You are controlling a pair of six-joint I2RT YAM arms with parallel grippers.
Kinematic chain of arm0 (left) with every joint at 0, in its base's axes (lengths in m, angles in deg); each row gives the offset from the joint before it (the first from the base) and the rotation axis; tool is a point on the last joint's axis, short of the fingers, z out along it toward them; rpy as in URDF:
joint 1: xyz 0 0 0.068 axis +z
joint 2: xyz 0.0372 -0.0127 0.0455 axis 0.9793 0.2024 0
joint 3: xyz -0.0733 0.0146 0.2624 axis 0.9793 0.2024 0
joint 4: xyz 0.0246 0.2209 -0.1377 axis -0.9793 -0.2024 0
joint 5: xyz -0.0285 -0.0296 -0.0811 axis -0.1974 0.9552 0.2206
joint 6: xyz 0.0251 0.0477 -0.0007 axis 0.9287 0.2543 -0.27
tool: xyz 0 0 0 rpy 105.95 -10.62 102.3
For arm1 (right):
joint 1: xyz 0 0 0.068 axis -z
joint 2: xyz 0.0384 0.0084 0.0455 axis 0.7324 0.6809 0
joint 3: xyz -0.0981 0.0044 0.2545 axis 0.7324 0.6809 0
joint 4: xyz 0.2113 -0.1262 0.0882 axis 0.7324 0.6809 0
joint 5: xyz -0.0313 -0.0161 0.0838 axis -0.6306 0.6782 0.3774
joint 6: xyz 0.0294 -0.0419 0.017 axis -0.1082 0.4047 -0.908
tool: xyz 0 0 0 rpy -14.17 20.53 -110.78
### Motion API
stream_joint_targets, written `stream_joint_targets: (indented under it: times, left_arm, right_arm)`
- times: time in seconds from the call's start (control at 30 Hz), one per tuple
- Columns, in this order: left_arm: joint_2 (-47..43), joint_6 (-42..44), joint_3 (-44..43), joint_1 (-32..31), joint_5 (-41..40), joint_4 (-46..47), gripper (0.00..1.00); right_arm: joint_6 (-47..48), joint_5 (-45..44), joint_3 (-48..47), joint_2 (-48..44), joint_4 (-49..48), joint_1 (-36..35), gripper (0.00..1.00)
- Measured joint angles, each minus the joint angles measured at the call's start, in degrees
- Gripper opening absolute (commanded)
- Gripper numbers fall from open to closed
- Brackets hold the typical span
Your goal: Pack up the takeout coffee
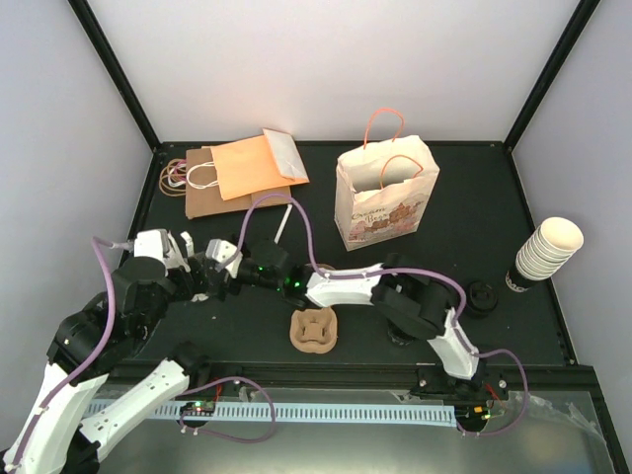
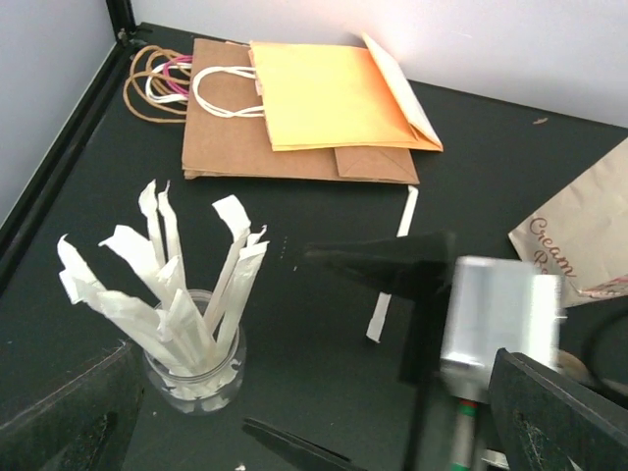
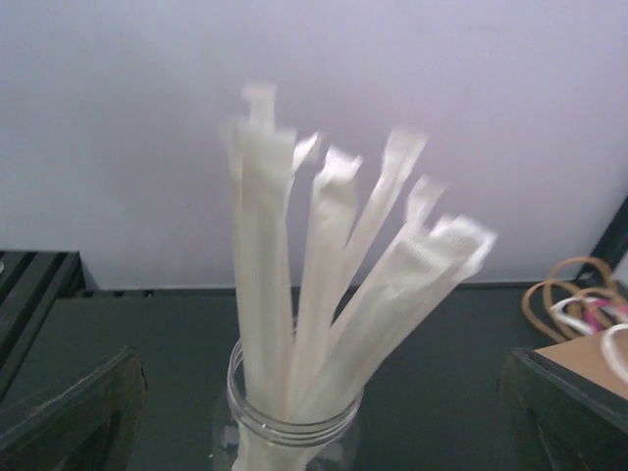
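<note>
Coffee cups are showing in the top view, sitting in a stack by the right edge. Near the left edge of the worktop (image 1: 474, 207), a clear jar (image 2: 196, 368) is holding lots of wrapped straws (image 2: 231, 265). The right gripper (image 3: 314, 412) is pointing at this jar with its jaws spread wide, and it is holding nothing. The left gripper (image 2: 314, 417) is looking down at the jar, and its jaws are wide apart and holding nothing too.

A brown cup tray (image 1: 314, 330) is lying by the near edge. One loose straw (image 1: 284, 222) is lying flat behind the arms. A printed paper bag (image 1: 385, 197) is standing up near the far edge. A flat brown bag (image 1: 202, 193) is lying in the far left corner, with an orange bag (image 1: 259, 166) lying on top of it. A black lid (image 1: 481, 296) and a stack of cups (image 1: 546, 249) are sitting by the right edge.
</note>
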Motion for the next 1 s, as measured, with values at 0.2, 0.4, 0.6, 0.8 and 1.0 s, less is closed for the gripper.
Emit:
stream_joint_targets:
  times: [0.2,0.4,0.6,0.8,1.0]
  left_arm:
    - [-0.11,1.57,0.02,0.0,2.19,2.25,0.99]
    - [-0.39,4.2,0.02,0.0,6.16,5.73,0.99]
    - [-0.22,6.93,0.04,0.0,12.22,10.8,0.99]
    - [2.64,8.52,0.83,0.0,18.93,17.27,0.99]
    - [7.26,8.66,3.43,0.0,26.6,25.09,0.99]
  right_arm:
    - [1.55,-3.61,7.96,-10.71,-1.57,0.26,1.0]
    - [1.64,-6.27,15.34,-19.8,-0.35,1.49,1.0]
    - [1.6,-9.64,17.49,-30.62,7.72,3.63,1.0]
    - [0.07,-12.0,17.88,-42.05,16.7,6.67,1.0]
    - [-3.45,-14.43,22.97,-54.9,26.01,11.56,1.0]
